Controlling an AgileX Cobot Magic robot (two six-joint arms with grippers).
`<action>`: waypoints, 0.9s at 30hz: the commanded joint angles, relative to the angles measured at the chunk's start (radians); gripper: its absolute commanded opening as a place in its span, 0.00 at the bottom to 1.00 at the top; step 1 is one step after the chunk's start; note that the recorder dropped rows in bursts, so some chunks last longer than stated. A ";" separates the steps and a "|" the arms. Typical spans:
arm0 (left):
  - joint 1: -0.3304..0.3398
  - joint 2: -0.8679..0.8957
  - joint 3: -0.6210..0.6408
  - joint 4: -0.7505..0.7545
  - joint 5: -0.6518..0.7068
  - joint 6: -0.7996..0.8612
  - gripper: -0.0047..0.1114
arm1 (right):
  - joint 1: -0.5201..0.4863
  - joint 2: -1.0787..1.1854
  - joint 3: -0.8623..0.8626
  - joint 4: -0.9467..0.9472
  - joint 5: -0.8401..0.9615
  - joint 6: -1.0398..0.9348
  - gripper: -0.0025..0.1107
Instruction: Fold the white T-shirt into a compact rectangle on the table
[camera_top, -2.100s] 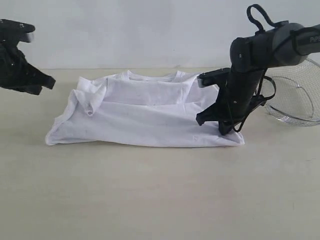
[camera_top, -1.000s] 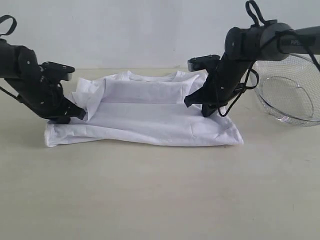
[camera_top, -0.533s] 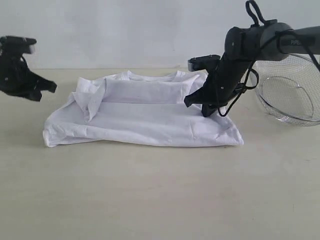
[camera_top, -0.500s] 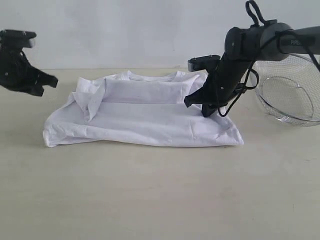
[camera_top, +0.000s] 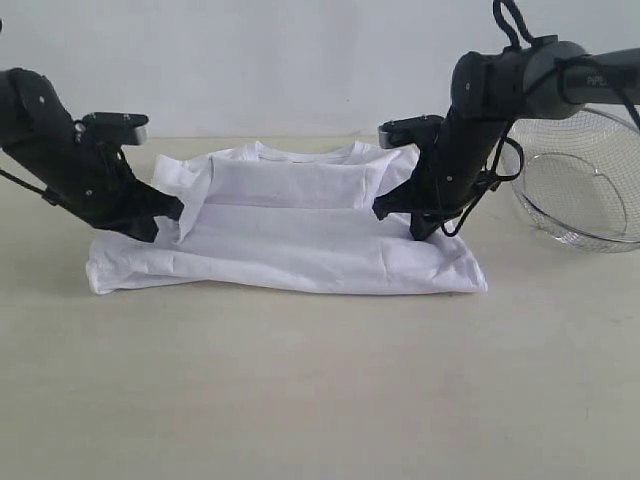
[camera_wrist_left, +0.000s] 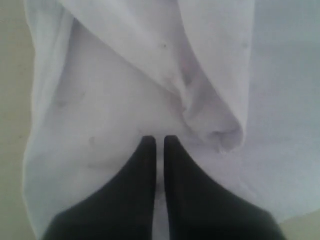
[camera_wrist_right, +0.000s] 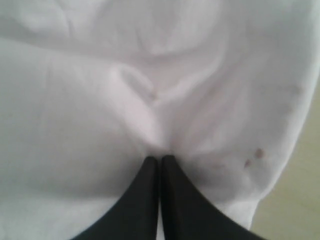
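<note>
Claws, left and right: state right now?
Left claw: closed, tips above the white T-shirt; whether it pinches cloth cannot be told.
Right claw: closed, pinching a pucker of the shirt.

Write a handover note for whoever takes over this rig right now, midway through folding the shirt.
Left gripper: shut, tips above the shirt's left side beside the turned-in sleeve; I cannot tell whether cloth is pinched.
Right gripper: shut on the shirt's right side, cloth puckering at its tips.
Shirt: on the table, collar at the far edge.
Done: first folds; it lies as a wide, loose band.
To do: fold the sides across into a compact rectangle, then release.
</note>
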 joint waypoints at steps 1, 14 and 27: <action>-0.007 0.039 0.004 -0.008 -0.022 -0.011 0.08 | -0.001 0.000 0.005 -0.013 0.039 -0.038 0.02; -0.007 0.069 0.078 -0.048 0.126 0.046 0.08 | -0.001 0.000 0.133 -0.017 0.089 -0.038 0.02; -0.032 -0.244 0.657 -0.402 0.017 0.270 0.08 | -0.001 -0.284 0.657 0.071 0.032 -0.025 0.02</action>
